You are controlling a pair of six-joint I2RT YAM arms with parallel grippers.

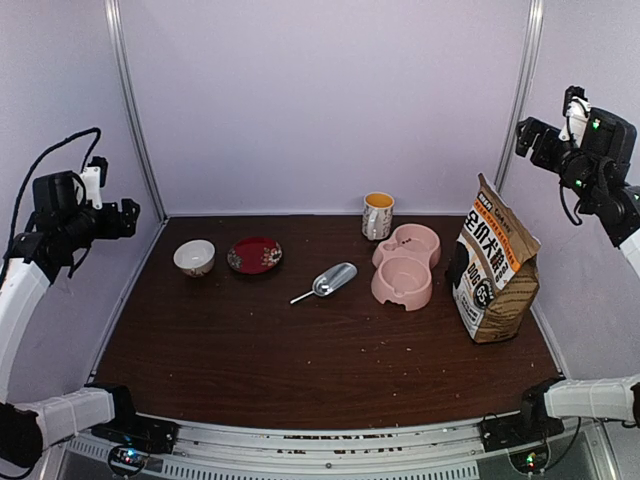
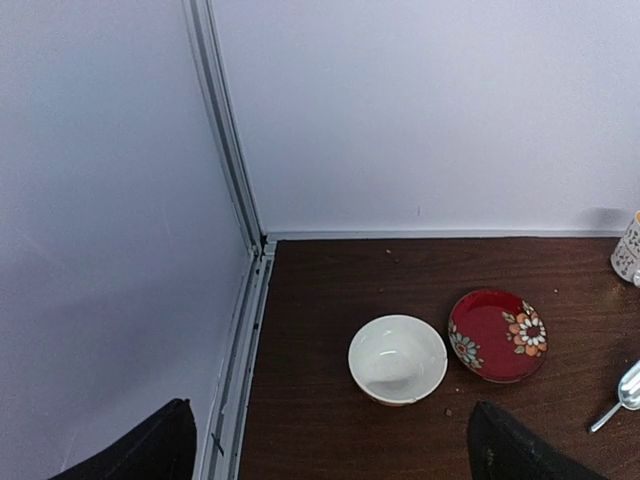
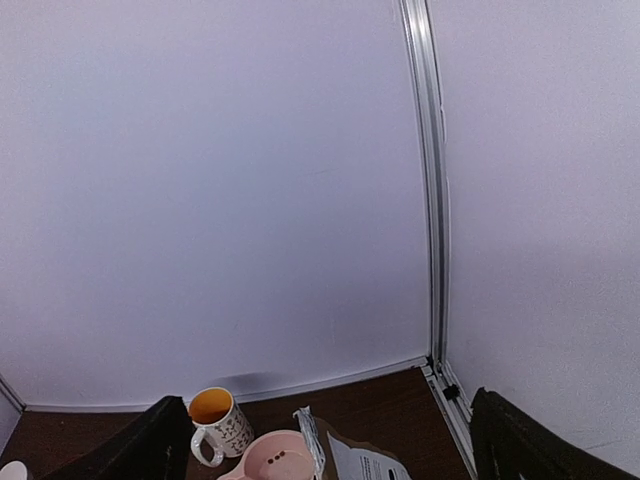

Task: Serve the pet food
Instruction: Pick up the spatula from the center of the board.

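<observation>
A dark brown wood-grain worktop (image 1: 300,350) sits boxed in by plain pale lilac-white wall panels (image 1: 330,100), joined at the back corners by slim silver metal posts (image 1: 135,100). Soft, even light.

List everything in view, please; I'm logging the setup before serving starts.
pet food bag: 1, tan with orange band, upright at table's right side
double bowl: 1, pink, left of the bag
scoop: 1, silver, table centre
mug: 1, white patterned, orange inside, behind the double bowl
saucer: 1, red with flowers, back left
bowl: 1, white, left of the saucer
table: 1, dark brown
left gripper: 1, black, raised at left, jaws open
right gripper: 1, black, raised at right, jaws open
</observation>
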